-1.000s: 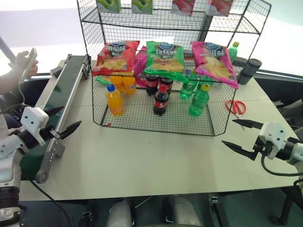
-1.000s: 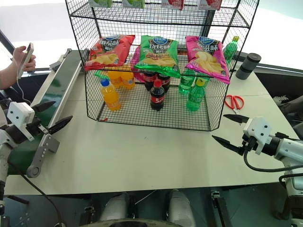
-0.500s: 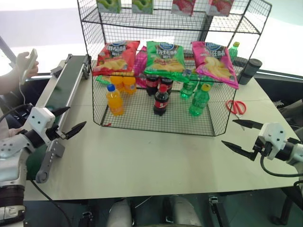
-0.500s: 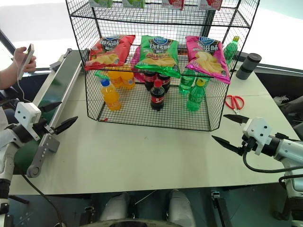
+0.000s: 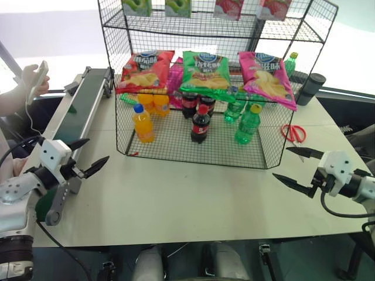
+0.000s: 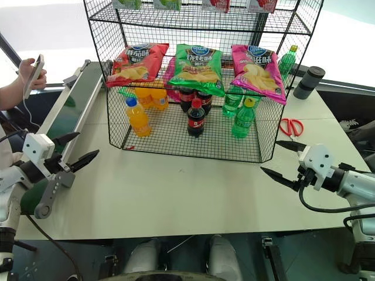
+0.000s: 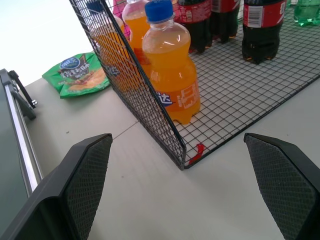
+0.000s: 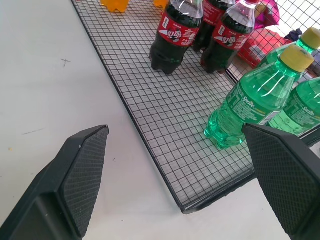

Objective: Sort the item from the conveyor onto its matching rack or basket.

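Left eye view: a pale table (image 5: 193, 199) with a big black wire rack (image 5: 202, 88) at the far middle.
Pink bag: the pink crisp bag (image 5: 266, 79) lies on the rack's middle shelf, at the right end, tilted down toward the near side.
Other bags: a red bag (image 5: 143, 70) is at the left end of that shelf and a green bag (image 5: 204, 71) is in the middle. A second pink pack (image 5: 174, 76) peeks out behind them, between red and green.
Bottom shelf: orange drink bottles (image 5: 142, 123) on the left, dark cola bottles (image 5: 200, 124) in the middle, green bottles (image 5: 246, 124) on the right.
Top edge: fruit picture cards (image 5: 176, 7) stand along it.
Belt: the dark green conveyor (image 5: 79, 108) runs near to far along the left side of the table, with nothing on the part that shows.
Left gripper (image 5: 88, 155): its two black fingers are spread wide, holding nothing, over the near left of the table beside the belt.
Right gripper (image 5: 296, 165): spread wide too, holding nothing, over the near right of the table.
Scissors: red scissors (image 5: 292, 132) lie on the table right of the rack.
Cup: a dark cup (image 5: 309, 88) stands at the far right.
Small green bag (image 7: 77, 75): it lies flat on the table outside the rack, between rack and belt.
Person: a hand (image 5: 32, 82) holds a phone at the far left.
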`<action>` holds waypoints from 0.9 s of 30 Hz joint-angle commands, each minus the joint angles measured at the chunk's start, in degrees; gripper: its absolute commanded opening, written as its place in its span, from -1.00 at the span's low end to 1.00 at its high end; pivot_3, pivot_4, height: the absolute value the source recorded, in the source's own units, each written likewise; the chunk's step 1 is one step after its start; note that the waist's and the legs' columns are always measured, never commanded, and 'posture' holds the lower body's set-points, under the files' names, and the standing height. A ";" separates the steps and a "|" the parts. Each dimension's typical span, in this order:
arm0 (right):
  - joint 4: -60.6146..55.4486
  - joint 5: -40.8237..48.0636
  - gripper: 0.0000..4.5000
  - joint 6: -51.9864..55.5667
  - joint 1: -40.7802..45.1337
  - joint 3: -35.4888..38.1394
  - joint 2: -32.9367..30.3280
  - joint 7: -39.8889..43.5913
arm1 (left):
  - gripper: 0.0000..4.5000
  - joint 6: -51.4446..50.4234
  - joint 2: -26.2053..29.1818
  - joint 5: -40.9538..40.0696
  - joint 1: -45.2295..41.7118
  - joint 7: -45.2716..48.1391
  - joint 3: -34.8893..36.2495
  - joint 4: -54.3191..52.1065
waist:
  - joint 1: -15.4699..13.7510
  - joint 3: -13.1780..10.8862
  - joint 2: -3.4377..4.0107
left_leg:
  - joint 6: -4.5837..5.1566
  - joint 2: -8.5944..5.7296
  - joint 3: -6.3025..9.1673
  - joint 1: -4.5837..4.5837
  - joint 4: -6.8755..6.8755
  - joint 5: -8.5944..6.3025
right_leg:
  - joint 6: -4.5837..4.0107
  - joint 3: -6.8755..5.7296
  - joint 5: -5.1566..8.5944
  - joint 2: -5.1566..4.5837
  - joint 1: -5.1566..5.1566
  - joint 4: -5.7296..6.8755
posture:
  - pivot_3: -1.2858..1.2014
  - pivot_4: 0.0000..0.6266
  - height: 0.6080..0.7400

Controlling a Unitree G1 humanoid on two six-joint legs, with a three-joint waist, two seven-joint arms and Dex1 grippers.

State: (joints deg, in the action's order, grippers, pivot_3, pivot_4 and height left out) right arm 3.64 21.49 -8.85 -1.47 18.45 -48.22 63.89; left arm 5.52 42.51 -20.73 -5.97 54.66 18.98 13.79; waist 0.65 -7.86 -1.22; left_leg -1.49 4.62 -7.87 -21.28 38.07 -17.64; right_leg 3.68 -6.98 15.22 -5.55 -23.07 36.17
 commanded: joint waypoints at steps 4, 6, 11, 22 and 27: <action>-2.51 0.68 0.98 -0.05 -0.40 0.75 0.01 -0.41 | 1.00 0.58 0.51 -0.77 -0.37 0.38 0.97 -1.59 | 0.05 0.00 0.00 | 0.00 0.00 0.00 0.00 0.00 0.00 | 0.00 0.00 0.00 0.00 0.00 0.00 | 0.03 -0.52 0.79; -2.68 0.76 0.98 0.11 -0.46 0.75 -0.02 -0.43 | 1.00 0.59 0.38 -0.71 -0.44 0.48 0.76 -1.54 | 0.07 0.00 0.00 | 0.00 0.00 0.00 0.01 0.00 0.00 | 0.00 0.00 0.00 0.00 0.00 0.01 | 0.03 -0.52 0.79; -2.86 0.62 0.98 0.02 -0.60 0.78 0.01 -0.53 | 1.00 0.81 0.28 -0.68 -0.80 0.68 0.64 -1.13 | 0.03 0.00 0.00 | 0.01 0.01 0.01 0.00 0.00 0.00 | 0.00 0.00 0.00 0.00 0.00 0.00 | 0.03 -0.52 0.79; -3.02 0.75 0.98 0.04 -0.67 0.69 0.12 -0.60 | 1.00 1.13 0.09 -0.43 -0.97 0.93 0.45 -1.02 | 0.04 0.00 0.00 | 0.01 0.00 0.01 0.00 0.00 0.00 | 0.00 -0.01 0.00 0.01 0.00 0.01 | 0.03 -0.52 0.79; -2.87 0.69 0.98 0.06 -0.38 0.63 0.00 -0.47 | 1.00 1.36 -0.34 -0.19 -1.02 1.00 0.05 -0.82 | 0.03 0.00 0.00 | 0.00 0.00 0.01 0.00 0.00 0.00 | 0.00 0.00 0.00 0.01 0.00 0.00 | 0.03 -0.52 0.79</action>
State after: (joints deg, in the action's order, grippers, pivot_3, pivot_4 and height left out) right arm 2.36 21.51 -8.60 -2.26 18.44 -47.93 63.37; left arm 5.71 42.02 -20.68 -6.49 55.63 18.75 13.66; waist 0.68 -7.86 -1.22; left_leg -1.49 4.62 -7.86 -21.28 38.07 -17.64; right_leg 3.68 -6.99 15.22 -5.55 -23.08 36.17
